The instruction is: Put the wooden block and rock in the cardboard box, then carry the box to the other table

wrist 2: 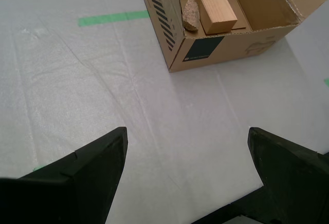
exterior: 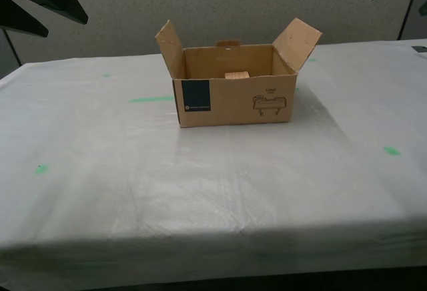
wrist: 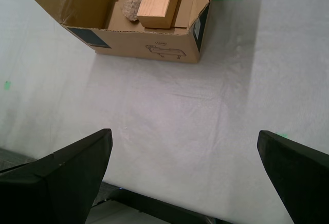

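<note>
1. Nearest the lenses: my first gripper and my second gripper, both spread wide, holding nothing, above the other table.
2. Cardboard box: upper centre of the exterior view, flaps up, standing on that cloth.
3. Wooden block and rock: inside, side by side.
4. Handling, my estimate: thin corrugated walls, modest load; press opposite side walls low down.

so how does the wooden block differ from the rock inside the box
The wooden block is a smooth, straight-edged rectangular brick; the rock is rough, lumpy and irregular. The block is pale tan with visible grain, the rock a speckled pinkish-beige. The block is clearly longer than the rock. Both lie side by side inside the open cardboard box on the cloth-covered table, free of either gripper.
</note>
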